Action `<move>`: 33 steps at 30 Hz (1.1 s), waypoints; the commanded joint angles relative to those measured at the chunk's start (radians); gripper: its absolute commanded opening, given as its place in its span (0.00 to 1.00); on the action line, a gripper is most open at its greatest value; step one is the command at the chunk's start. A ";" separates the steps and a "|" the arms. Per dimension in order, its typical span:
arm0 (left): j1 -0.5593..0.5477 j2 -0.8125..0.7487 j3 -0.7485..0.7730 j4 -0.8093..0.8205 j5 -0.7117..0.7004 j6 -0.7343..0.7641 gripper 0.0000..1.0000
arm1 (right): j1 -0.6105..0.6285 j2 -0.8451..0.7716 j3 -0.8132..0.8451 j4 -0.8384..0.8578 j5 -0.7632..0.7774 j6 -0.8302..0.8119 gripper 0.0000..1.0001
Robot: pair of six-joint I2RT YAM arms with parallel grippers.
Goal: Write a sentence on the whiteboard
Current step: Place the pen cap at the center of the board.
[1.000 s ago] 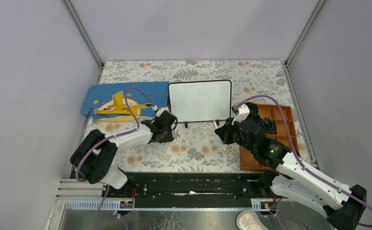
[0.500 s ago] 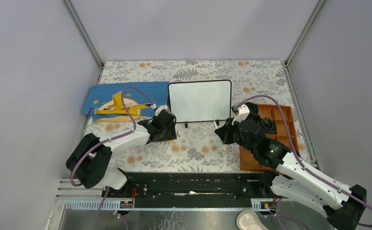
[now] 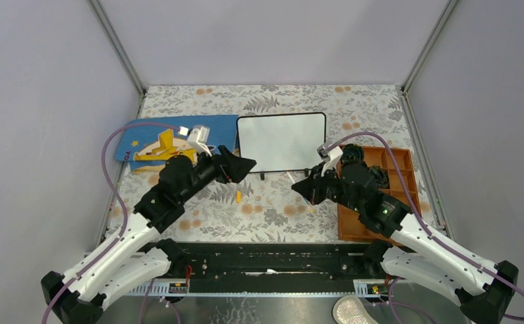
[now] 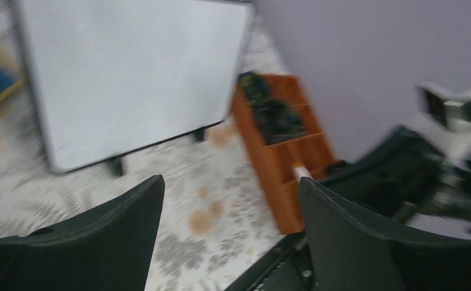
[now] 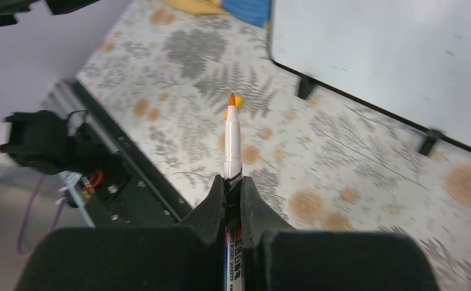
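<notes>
Right gripper (image 5: 233, 182) was found clamped on the orange marker (image 5: 231, 142) at 5 o'clock of the whiteboard (image 3: 282, 142), left gripper (image 4: 230, 188) spread wide, empty; no sentence was written yet.

Table (image 3: 272, 206) before whiteboard (image 3: 281, 142) open; tray (image 3: 408, 181) crowds right side.

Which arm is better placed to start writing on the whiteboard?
Right. The right gripper is shut on a marker with its orange tip bare, close to the blank whiteboard. The left gripper is open and empty.
</notes>
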 commanded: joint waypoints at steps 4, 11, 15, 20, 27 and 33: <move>0.004 -0.045 -0.067 0.431 0.502 -0.038 0.87 | 0.000 0.069 0.068 0.311 -0.377 0.017 0.00; 0.004 -0.043 -0.079 0.464 0.570 -0.076 0.85 | 0.000 0.105 0.066 0.497 -0.446 0.108 0.00; 0.004 -0.038 -0.080 0.471 0.607 -0.075 0.82 | 0.001 0.132 0.075 0.538 -0.488 0.146 0.00; 0.005 -0.021 -0.068 0.486 0.643 -0.081 0.72 | 0.009 0.158 0.093 0.540 -0.538 0.146 0.00; 0.005 -0.015 -0.069 0.509 0.651 -0.095 0.47 | 0.013 0.153 0.096 0.535 -0.550 0.144 0.00; 0.005 -0.006 -0.073 0.526 0.652 -0.110 0.34 | 0.013 0.149 0.096 0.513 -0.562 0.130 0.00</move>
